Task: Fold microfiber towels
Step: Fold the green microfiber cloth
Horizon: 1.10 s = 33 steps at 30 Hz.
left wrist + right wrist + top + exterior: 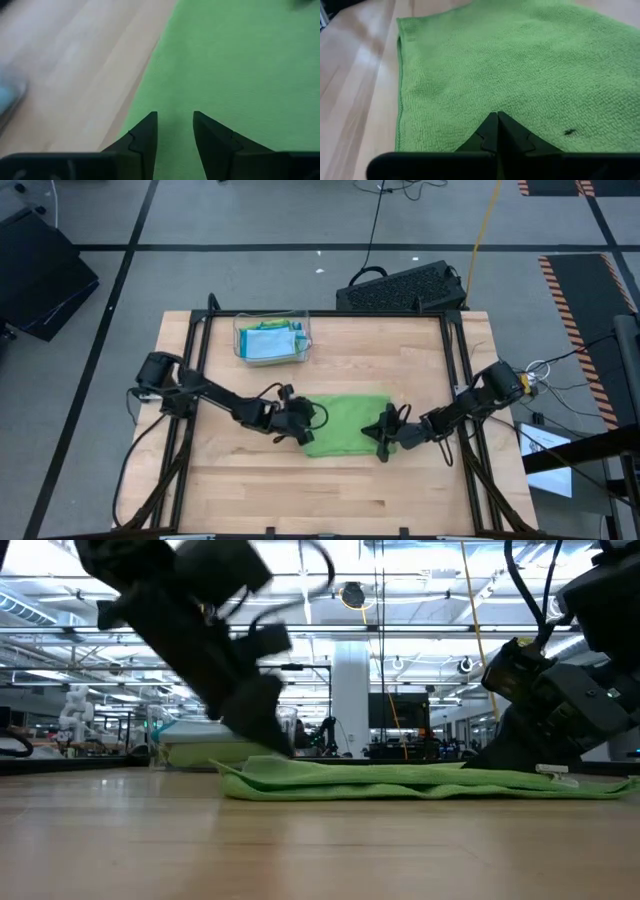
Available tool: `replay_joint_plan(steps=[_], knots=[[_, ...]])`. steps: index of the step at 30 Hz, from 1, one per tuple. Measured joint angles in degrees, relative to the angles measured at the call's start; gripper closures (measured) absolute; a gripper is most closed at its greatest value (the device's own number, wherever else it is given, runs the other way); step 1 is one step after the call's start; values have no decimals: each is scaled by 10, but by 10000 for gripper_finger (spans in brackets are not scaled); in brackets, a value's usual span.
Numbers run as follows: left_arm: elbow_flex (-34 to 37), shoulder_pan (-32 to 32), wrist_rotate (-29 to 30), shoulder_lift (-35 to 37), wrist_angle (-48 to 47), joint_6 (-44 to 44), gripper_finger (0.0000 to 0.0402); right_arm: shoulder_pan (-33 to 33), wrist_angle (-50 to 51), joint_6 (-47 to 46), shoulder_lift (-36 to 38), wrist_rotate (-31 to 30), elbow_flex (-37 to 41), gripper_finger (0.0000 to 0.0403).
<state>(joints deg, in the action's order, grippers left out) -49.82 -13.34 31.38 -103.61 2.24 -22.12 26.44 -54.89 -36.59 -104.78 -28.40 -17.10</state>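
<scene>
While both arms reach low toward the middle of the wooden table (250, 480), a lime green towel (345, 425) lies flat between their two grippers, folded into a wide rectangle. At the towel's left edge sits the left gripper (300, 430), its fingers (145, 137) parted to a narrow gap and pointing onto the cloth, with green fabric showing in the gap and bare wood just beside them on the outer side; whether the fingers pinch any cloth cannot be told. At the towel's right edge sits the right gripper (385, 435), its fingers (497, 132) pressed fully together, tips resting on or just above the green surface, the towel spreading out ahead of them to a hemmed edge. Seen level across the table, the cloth (420, 780) lies in low layers with a small white tag (553, 771) near the right gripper. Well beyond the left gripper, toward the table's far side, a clear plastic tray (272, 340) holds more folded towels (268, 343), light blue with some green.
</scene>
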Motion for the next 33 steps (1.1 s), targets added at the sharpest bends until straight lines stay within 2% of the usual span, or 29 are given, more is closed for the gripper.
replay_joint_plan(steps=[3, 9, 14, 17, 21, 24, 27, 31, 33], knots=[[2, 14, 1, -12, -54, -27, 273, 7, -5, 2, 0, -4, 0, 401], [1, 23, 4, -15, -76, -35, 273, 10, -4, 8, 3, -1, 2, 401], [1, 15, -1, 32, -84, -25, 273, 10, -4, 11, 3, -1, 2, 401], [1, 8, 3, 63, -44, 1, 273, 10, -15, 18, 2, -1, 2, 401], [1, 7, -52, 73, 32, 78, 273, 11, -66, 50, 0, 6, 4, 401], [1, 6, -60, 64, 53, 90, 273, 8, -130, 84, 2, 5, 3, 401], [1, 9, -74, 39, 47, 67, 273, -3, -171, 120, 2, 2, 3, 401], [1, 4, -158, 13, 55, -31, 273, -14, -176, 139, 11, 5, 3, 401], [1, -9, -177, 6, 68, -65, 273, -17, -165, 133, 15, 16, 2, 401]])
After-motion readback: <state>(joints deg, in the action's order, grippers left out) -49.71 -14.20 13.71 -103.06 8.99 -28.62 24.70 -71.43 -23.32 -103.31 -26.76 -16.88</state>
